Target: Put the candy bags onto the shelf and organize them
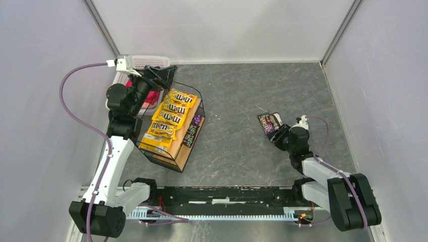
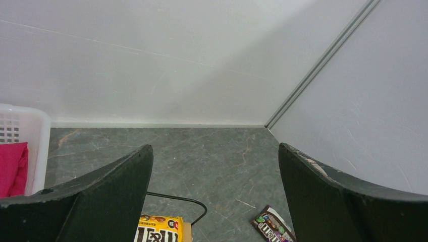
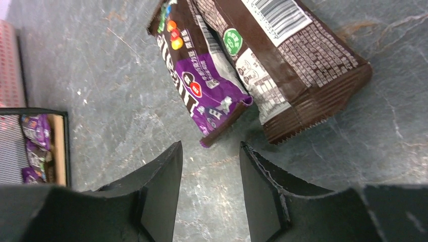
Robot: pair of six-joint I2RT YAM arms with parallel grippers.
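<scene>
Grey surface (image 1: 237, 101): two dark candy bags (image 1: 269, 122) overlap toward its right edge, right fingers (image 3: 160, 176) half-parted and empty just short of them, probably lining up a pick; left fingers (image 2: 116, 186) wide and empty over the left-edge shelf (image 1: 166, 161), which carries yellow bags (image 1: 169, 118).

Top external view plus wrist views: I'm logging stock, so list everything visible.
Grey marbled table: one, under everything.
Black wire shelf with wooden planks: one, left of centre.
White perforated plastic basket: one, far-left corner.
Pink cloth: one, inside the basket.
Yellow glossy candy bags: about five, yellow, overlapping along the shelf.
Dark purple candy bags: at least two, purple, on the shelf right of the yellow row.
Loose dark candy bags: two, purple and brown, side by side on the table.
Left fingers: two, black, open, above the shelf's far end.
Right fingers: two, black, open, empty, beside the loose bags.
</scene>
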